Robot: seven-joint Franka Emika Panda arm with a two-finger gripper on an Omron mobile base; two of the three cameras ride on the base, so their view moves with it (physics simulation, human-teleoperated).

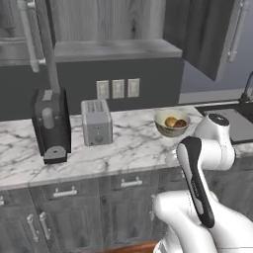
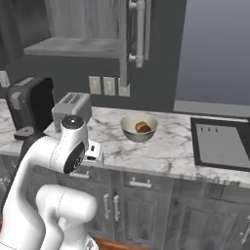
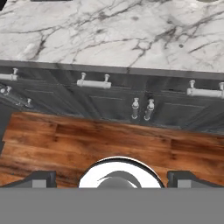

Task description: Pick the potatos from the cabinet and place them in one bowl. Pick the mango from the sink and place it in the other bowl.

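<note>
Potatoes (image 1: 175, 122) already sit in the pale bowl (image 1: 171, 123) on your marble counter (image 1: 128, 143), so judge the mango step next: your jaws hang wide and empty above the floor, needing a swing right toward the sink (image 2: 220, 145).

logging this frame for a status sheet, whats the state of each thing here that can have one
cabinet: door swung open, inner shelf bare
pale beige bowl: upright on the marble counter, holding two potatoes
potatoes: in the bowl, side by side
toaster: upright, slots empty
coffee machine: upright on the counter
drawers: closed
gripper: fingers spread open, holding nothing, pointing at the floor
</note>
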